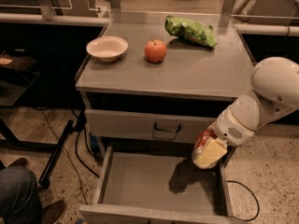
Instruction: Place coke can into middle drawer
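Clutching coke can (pixel 202 141), jaws over drawer (pixel 149 183) edge.

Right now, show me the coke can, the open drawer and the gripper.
coke can (pixel 203 138), camera view, its red side.
drawer (pixel 149 183), camera view, bare grey floor.
gripper (pixel 205 158), camera view, its tip, holding the can above the drawer's right side.

Coke can (pixel 201 140): red, clamped in the gripper (pixel 207 154), suspended over the right side of the middle drawer (pixel 149 181). Drawer: grey, shallow, pulled fully open.
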You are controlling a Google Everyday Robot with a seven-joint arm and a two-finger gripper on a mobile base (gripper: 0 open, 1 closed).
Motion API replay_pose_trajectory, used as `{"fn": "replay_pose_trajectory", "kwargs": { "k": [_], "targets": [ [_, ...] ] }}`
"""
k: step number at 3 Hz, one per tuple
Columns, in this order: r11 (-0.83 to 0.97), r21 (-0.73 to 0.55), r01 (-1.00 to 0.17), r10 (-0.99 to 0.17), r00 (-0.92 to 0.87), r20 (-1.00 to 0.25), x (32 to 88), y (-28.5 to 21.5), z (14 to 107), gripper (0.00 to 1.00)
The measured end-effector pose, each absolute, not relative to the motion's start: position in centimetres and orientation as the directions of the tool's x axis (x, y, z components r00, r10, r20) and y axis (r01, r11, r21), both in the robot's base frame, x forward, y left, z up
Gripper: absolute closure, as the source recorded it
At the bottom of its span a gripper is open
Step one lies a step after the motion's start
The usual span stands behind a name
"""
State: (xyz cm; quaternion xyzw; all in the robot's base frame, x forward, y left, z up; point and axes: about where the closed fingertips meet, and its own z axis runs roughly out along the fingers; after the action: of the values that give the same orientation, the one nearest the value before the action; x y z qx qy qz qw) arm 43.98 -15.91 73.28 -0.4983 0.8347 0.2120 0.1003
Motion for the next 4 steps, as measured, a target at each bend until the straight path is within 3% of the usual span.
{"fn": "replay_pose_trajectory", "kwargs": {
  "k": [2,4],
  "targets": [
    [0.413,0.270,-0.870,-0.779,-0.491,-0.390,43.8,-15.7,72.9,1.00],
    [0.501,0.365,-0.785,-0.643,-0.620,-0.450,43.5,-15.6,65.7,1.00]
  ]
}}
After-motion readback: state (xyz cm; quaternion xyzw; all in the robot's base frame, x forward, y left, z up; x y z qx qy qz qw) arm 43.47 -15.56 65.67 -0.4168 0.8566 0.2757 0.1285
